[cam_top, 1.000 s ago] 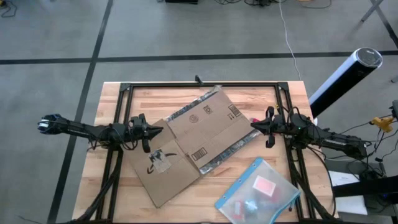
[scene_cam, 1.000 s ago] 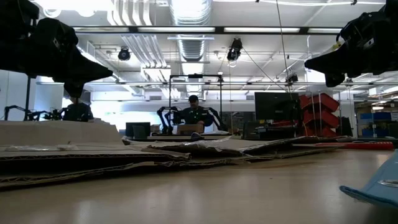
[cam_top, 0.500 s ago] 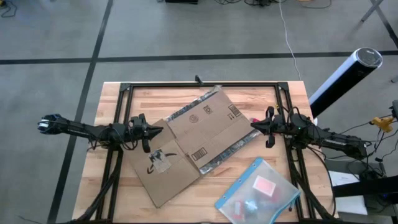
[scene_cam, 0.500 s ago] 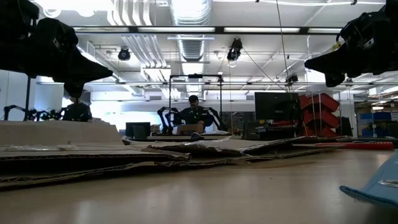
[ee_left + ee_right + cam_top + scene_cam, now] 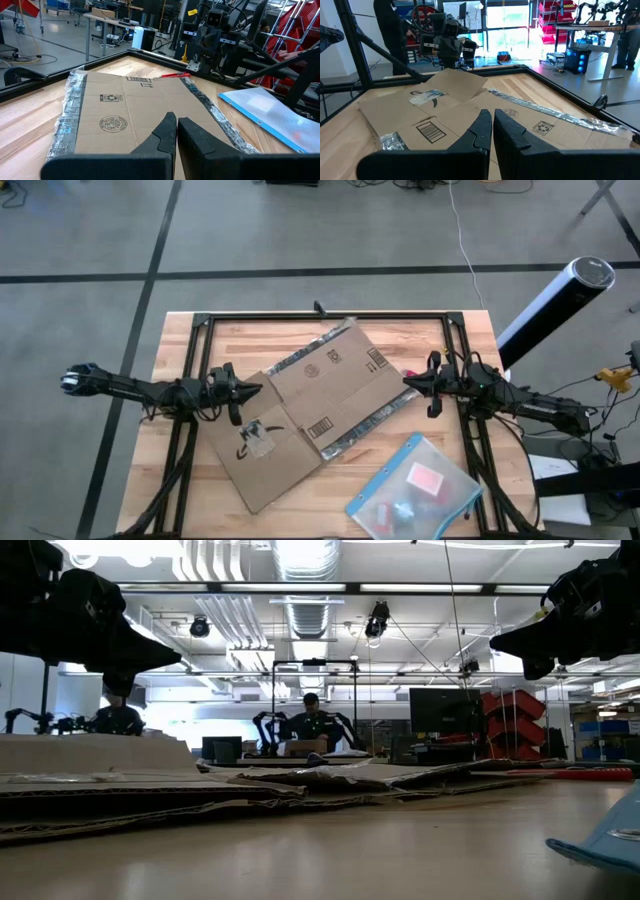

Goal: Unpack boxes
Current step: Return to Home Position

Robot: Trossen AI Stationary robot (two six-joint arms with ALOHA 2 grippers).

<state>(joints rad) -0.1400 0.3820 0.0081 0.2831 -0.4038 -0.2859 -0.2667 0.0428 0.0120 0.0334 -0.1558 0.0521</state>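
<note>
Two arms and the flattened cardboard box (image 5: 310,405) lay just as they had a second before. The only change we found was in the low view, where a person (image 5: 115,720) in the room behind the table was a little further left than half a second earlier.

The left gripper (image 5: 255,391) hung pointing inward at the box's left edge. Its fingers were pressed together on nothing, as the left wrist view (image 5: 176,122) showed. The right gripper (image 5: 408,381) faced it from the other side, its tip just beside the box's right corner. It too was closed and empty (image 5: 492,117). In the low view both grippers hung clear above the cardboard.

The box lay flat and slantwise across the middle of the wooden table (image 5: 470,340), between the two grippers. Crumpled clear tape ran along its long edges, and a printed black barcode faced up. Its back corner came close to the black frame rail (image 5: 320,315). Its front corner lay near the left arm's side, toward the front of the table.

Bare wood lay open at both back corners. A strip of it also separated the box from the blue-edged zip pouch (image 5: 415,490) at the front right. A thin red tool (image 5: 175,75) rested at the box's far edge, near the right gripper.
</note>
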